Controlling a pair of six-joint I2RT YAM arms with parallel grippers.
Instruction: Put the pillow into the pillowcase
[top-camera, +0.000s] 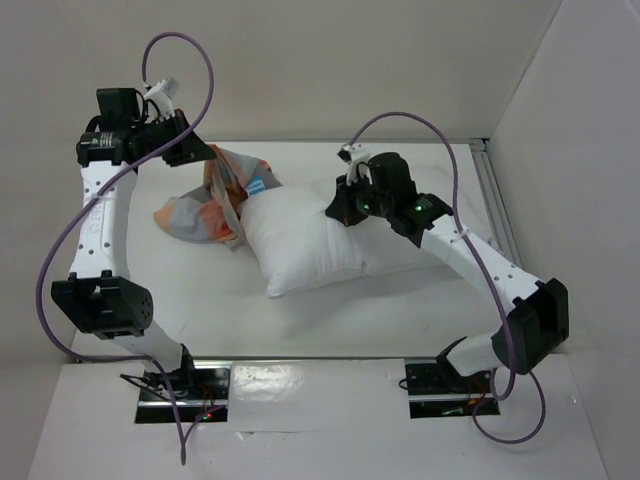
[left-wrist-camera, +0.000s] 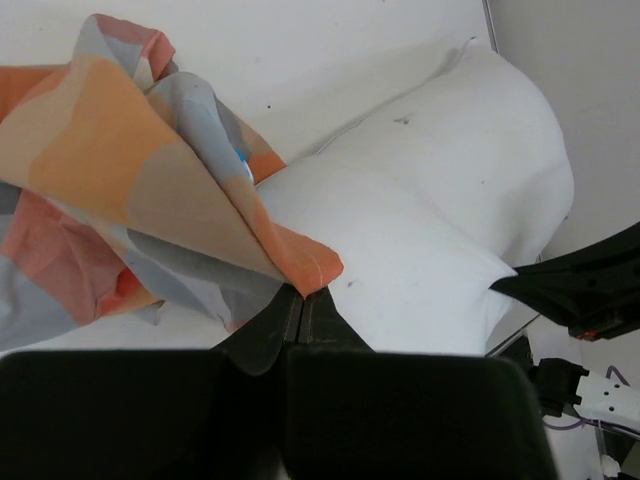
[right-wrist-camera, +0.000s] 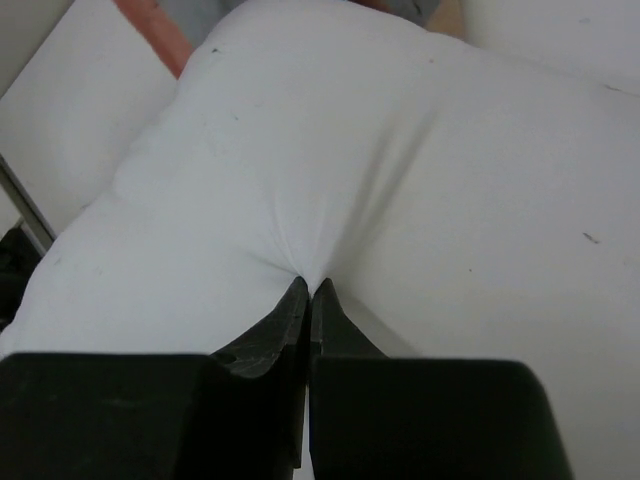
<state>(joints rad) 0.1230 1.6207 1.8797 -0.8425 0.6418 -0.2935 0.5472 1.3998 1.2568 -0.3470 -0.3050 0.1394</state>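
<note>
Insertion seems barely begun: the left hand (left-wrist-camera: 303, 293) pinches the crumpled orange-blue patterned fabric pillowcase (top-camera: 205, 215) by its edge, and the right hand (right-wrist-camera: 306, 290) pinches the plump white stuffed pillow (top-camera: 310, 245), which lies almost wholly outside.

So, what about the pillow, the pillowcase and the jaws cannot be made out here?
1. Top view: both pairs of jaws, hidden under the left arm and the right arm.
2. Top and left wrist views: the mouth of the pillowcase, lost in its own folds, so whether a corner of the pillow is inside.
3. Right wrist view: the pillow's outline, cut off by the frame edges.
</note>
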